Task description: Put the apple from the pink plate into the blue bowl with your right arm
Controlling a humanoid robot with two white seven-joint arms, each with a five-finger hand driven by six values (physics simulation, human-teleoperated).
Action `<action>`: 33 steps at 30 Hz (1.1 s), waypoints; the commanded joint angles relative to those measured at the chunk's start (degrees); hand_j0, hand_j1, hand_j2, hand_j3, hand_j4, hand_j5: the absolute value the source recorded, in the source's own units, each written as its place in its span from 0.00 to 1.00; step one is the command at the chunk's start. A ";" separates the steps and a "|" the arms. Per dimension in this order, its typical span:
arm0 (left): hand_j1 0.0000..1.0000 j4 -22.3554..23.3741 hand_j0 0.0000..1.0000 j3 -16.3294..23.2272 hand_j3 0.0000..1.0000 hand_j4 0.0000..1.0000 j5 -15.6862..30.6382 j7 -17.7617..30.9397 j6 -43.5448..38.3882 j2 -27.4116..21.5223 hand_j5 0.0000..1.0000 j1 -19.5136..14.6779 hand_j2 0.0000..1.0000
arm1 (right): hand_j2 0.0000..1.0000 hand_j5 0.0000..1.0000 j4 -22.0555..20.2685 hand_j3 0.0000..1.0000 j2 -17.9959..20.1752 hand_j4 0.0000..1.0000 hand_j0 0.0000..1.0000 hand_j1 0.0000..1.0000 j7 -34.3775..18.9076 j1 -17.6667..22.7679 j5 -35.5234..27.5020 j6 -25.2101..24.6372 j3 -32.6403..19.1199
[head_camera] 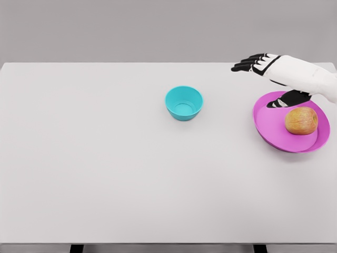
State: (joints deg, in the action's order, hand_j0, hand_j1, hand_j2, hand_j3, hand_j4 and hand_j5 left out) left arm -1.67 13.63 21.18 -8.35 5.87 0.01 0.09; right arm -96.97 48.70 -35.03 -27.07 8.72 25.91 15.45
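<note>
A yellow-brown apple (pixel 301 120) lies on the right half of the pink plate (pixel 274 128) at the table's right side. The blue bowl (pixel 184 103) stands near the table's middle, holding nothing. My right hand (pixel 263 79) comes in from the right edge and hovers above the plate's far rim, behind and to the left of the apple. Its black fingers (pixel 247 64) stretch out flat to the left, the thumb hangs down over the plate, and it holds nothing. The left arm does not show.
The white table (pixel 105 158) spans the whole view, with its front edge at the bottom and a grey wall behind it.
</note>
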 commanded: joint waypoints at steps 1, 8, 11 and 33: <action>1.00 0.00 1.00 0.00 1.00 1.00 0.00 0.00 -0.07 -0.01 1.00 0.00 1.00 | 1.00 1.00 -0.06 1.00 0.52 1.00 1.00 1.00 0.03 0.00 -0.28 0.02 -0.34; 1.00 0.00 1.00 0.00 1.00 1.00 0.00 0.00 0.02 -0.01 1.00 0.00 1.00 | 1.00 1.00 -0.06 1.00 1.40 1.00 1.00 1.00 0.03 9.32 -0.28 0.10 -10.80; 1.00 0.00 1.00 0.00 1.00 1.00 0.00 0.00 0.02 -0.01 1.00 0.00 1.00 | 1.00 1.00 -0.06 1.00 2.45 1.00 1.00 1.00 0.03 9.75 -0.80 -0.69 -10.80; 1.00 0.00 1.00 0.00 1.00 1.00 0.00 0.00 0.02 -0.01 1.00 0.00 1.00 | 1.00 1.00 1.87 1.00 7.20 1.00 1.00 1.00 0.03 14.50 2.09 -13.17 -6.84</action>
State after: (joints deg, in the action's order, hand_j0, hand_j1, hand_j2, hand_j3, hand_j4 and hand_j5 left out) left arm -1.67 13.62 21.18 -8.35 5.87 0.01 0.09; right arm -95.35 55.88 -35.02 -12.31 8.68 13.65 8.41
